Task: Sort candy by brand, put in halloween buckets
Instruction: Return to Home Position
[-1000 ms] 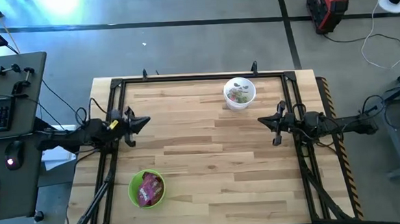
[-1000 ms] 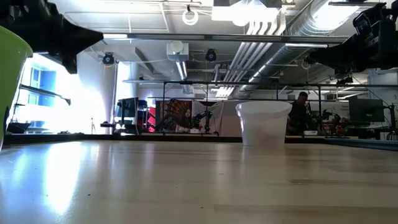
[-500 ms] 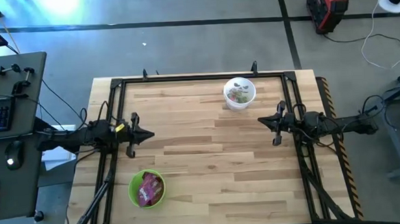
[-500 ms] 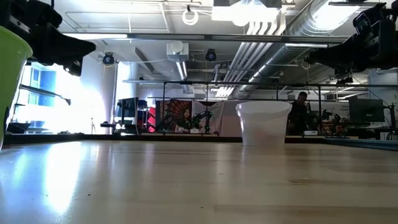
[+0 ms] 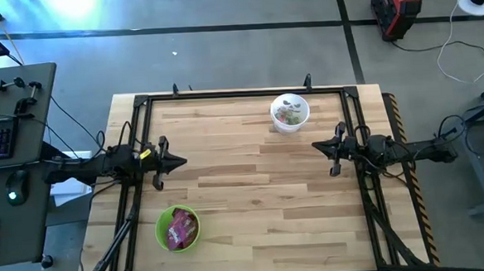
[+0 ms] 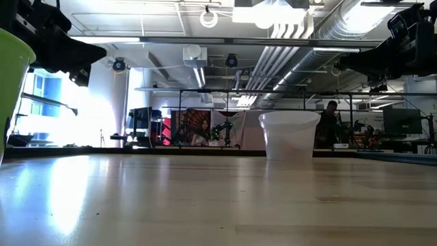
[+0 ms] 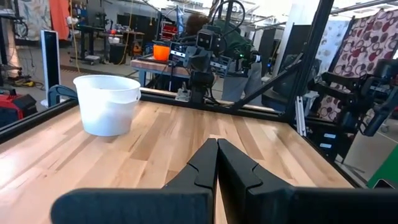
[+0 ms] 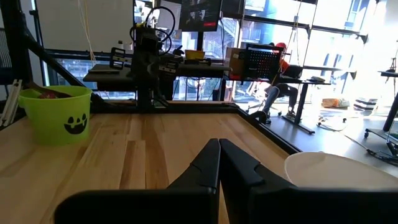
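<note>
the table [image 5: 253,193] is a pale wooden plank top with a black frame [image 5: 240,93] running round its edges. a lime green bucket [image 8: 55,118] stands upright on the boards near the front left corner, and a white bucket [image 6: 289,140] stands upright near the far edge, right of centre, the two well apart with bare wood between them.

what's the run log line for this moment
left tool: shut, empty, left edge | right tool: shut, empty, right edge | purple candy: in green bucket | small sweets: in white bucket
</note>
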You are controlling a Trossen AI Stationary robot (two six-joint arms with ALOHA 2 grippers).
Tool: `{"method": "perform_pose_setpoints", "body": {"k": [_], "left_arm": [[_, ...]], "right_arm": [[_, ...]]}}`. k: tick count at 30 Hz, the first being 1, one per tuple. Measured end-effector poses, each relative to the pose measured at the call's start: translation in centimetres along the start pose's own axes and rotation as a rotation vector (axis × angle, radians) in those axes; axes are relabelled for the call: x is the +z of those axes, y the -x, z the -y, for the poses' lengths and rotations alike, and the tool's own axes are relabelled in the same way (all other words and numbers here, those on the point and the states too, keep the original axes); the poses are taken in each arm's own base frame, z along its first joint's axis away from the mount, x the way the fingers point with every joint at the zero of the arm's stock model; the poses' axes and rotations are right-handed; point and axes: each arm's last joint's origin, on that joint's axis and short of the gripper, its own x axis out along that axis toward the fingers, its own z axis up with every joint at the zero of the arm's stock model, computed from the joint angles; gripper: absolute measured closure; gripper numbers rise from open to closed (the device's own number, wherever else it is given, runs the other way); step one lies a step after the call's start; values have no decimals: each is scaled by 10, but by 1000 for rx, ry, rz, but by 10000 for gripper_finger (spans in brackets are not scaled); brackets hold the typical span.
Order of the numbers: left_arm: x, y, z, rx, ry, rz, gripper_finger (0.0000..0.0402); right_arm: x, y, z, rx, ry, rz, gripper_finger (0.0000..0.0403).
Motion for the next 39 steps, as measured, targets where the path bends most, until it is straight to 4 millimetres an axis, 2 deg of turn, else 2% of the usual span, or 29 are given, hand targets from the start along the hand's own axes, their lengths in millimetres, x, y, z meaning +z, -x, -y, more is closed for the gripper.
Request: {"method": "perform_pose_setpoints", "body": {"k": [27, 33, 39], "left_arm": [[0, 0, 0, 1, 0, -6, 401], [-1, 0, 0, 1, 0, -6, 401], [0, 0, 0, 2, 0, -6, 401]], "right_arm": [[1, 1, 0, 4, -16, 12, 402], [-1, 1, -5, 176, -266, -14, 402], [-3, 1, -5, 278, -400, -60, 402]]}}
